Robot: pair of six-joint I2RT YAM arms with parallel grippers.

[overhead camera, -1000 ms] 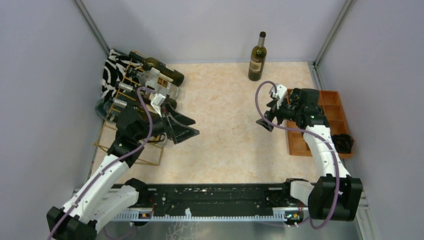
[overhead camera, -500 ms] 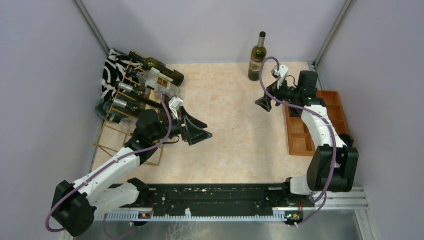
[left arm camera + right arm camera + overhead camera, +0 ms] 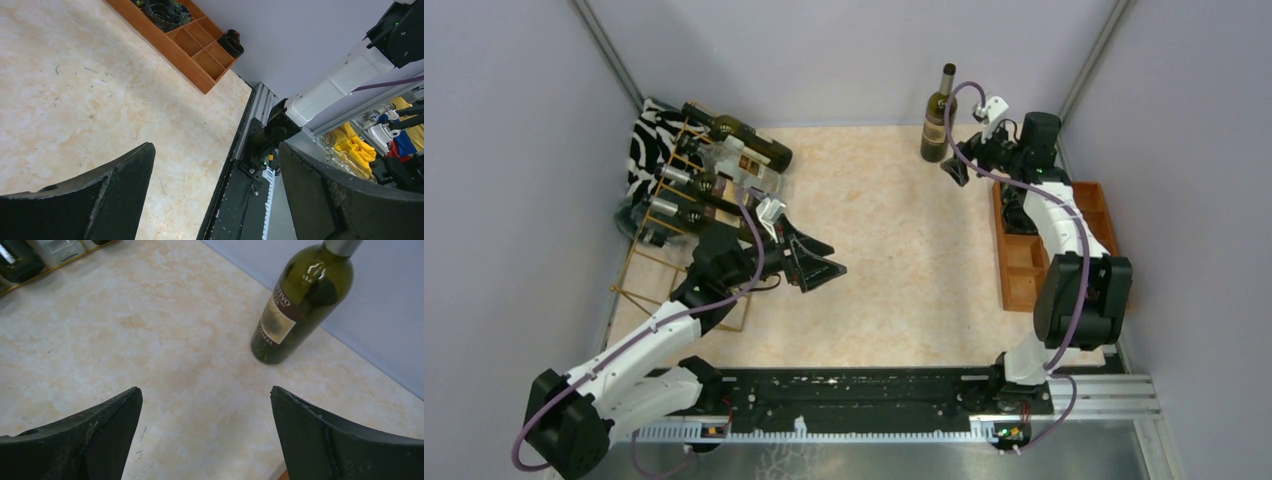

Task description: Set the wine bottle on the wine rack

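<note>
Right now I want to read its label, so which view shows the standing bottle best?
The right wrist view: the bottle is large, label lettering visible, though its top is cut off. The top view shows it whole but small, upright by the back wall. The left wrist view misses it.

Colour key. The wine bottle (image 3: 938, 115) is dark olive-green glass with a grey capsule; its label is tan, crossed by a dark brown band with pale lettering. The wine rack (image 3: 656, 255) is gold-yellow wire, and the racked bottles (image 3: 744, 142) are dark green or clear glass with silvery caps. Behind the rack, a cloth (image 3: 648, 135) bears black-and-white zebra stripes. The table top (image 3: 894, 260) is cream with marbled peach-orange veining. The compartment tray (image 3: 1024, 272) is orange-brown wood. The walls (image 3: 844, 50) are pale lavender-grey. The left arm (image 3: 639, 345) and right arm (image 3: 1054, 225) have white links, black joints and purple cables; the left gripper (image 3: 836, 258) and right gripper (image 3: 952, 170) are matt black. The base rail (image 3: 864, 400) is black.
</note>
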